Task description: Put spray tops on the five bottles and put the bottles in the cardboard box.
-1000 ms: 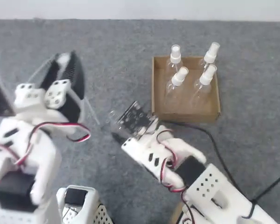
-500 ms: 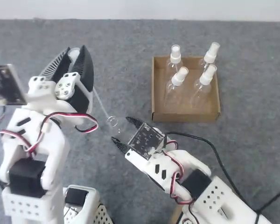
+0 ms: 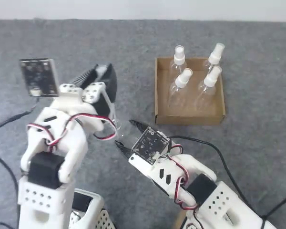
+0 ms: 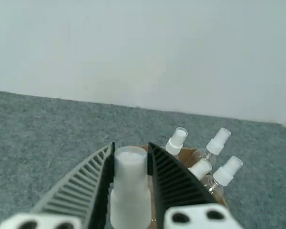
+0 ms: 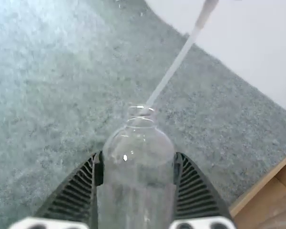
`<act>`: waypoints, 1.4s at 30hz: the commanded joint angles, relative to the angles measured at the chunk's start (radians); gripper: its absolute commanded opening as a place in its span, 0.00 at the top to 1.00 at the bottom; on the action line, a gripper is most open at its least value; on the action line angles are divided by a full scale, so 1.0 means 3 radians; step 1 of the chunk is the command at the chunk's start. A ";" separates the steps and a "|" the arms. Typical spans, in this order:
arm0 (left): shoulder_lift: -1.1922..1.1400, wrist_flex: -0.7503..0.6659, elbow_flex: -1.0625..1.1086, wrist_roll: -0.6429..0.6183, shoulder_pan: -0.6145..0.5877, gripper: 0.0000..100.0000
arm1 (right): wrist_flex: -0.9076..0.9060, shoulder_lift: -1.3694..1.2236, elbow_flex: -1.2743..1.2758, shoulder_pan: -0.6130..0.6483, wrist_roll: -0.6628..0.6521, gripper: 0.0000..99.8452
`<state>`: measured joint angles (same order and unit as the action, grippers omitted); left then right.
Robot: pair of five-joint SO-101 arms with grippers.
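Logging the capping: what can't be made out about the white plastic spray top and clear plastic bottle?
Left wrist view: tube of the white plastic spray top, cut off at edge.
Right wrist view: base of the clear plastic bottle, cut off at edge.
High view: bottle neck, partly behind left arm.

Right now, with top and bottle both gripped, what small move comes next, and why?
Probably ease the top down so its tube slides deeper into the bottle. The left jaws grip the top, the right jaws grip the open bottle, and the tube's tip sits right at the mouth, with the top not yet seated.
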<state>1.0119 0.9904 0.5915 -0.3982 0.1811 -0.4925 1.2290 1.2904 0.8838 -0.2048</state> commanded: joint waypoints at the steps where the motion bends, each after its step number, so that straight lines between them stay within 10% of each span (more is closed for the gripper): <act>1: 0.0077 0.0036 0.0120 -0.0026 0.0041 0.96 | 0.0054 0.0120 0.0041 0.0018 -0.0077 0.99; 21: 0.0082 0.0051 0.0289 0.0220 0.0046 0.96 | 0.1547 0.0110 0.0532 -0.0228 0.0496 0.99; 42: 0.0557 -0.0010 0.0601 0.0552 0.0220 0.95 | 0.1593 0.0079 0.0455 -0.0422 0.0783 0.99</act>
<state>1.1699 1.0150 0.7557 -0.2524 0.2271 -0.0368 1.2367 1.4622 0.7871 0.0130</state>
